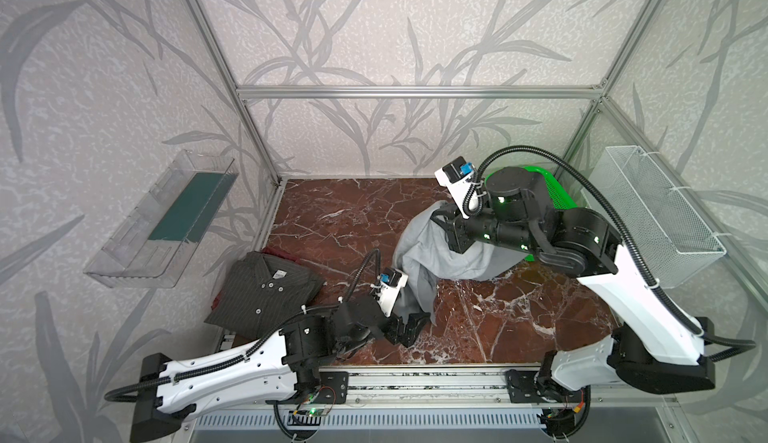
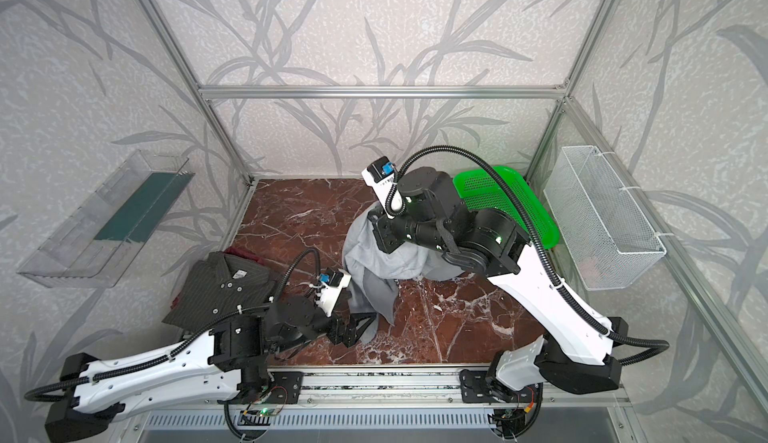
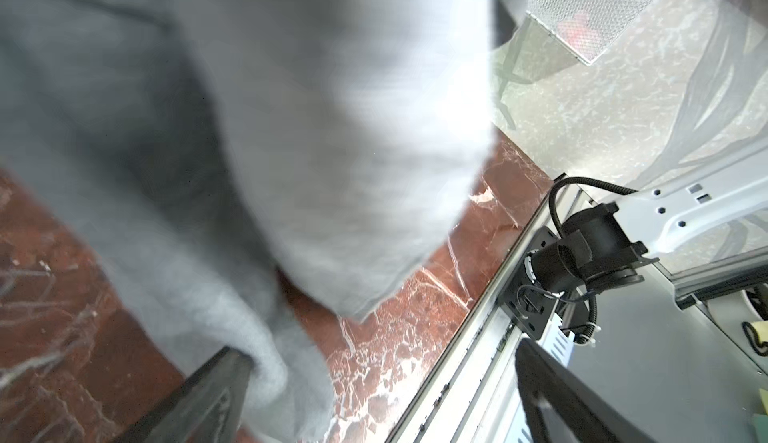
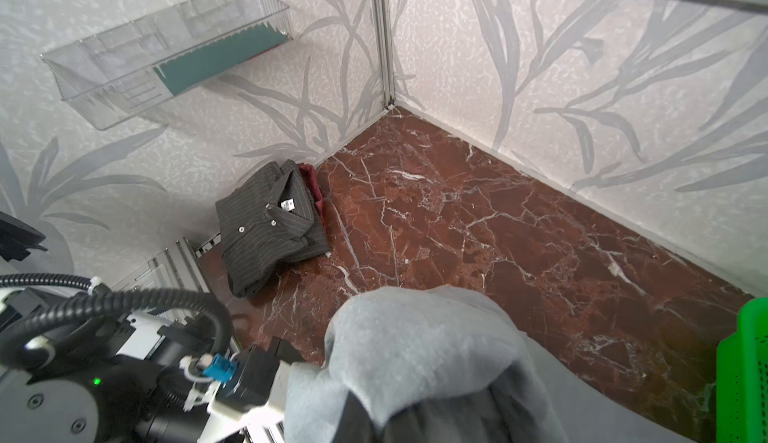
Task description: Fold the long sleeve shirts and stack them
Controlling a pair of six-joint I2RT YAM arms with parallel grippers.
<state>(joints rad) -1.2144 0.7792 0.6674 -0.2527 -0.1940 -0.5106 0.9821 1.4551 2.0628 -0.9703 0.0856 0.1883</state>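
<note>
Noted: tabletop [image 1: 332,220], glossy polished red-brown marble finish, white-veined. At centre, grey shirt [image 1: 419,250] of soft matt cloth; at eight o'clock, pinstriped shirt [image 1: 257,295] of matt woven cloth. At two o'clock, green basket [image 2: 478,187] of shiny perforated plastic.

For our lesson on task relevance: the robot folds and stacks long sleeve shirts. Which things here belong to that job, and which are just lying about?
Job: grey shirt, pinstriped shirt.
Lying about: green basket, white wire basket, clear wall tray.
</note>
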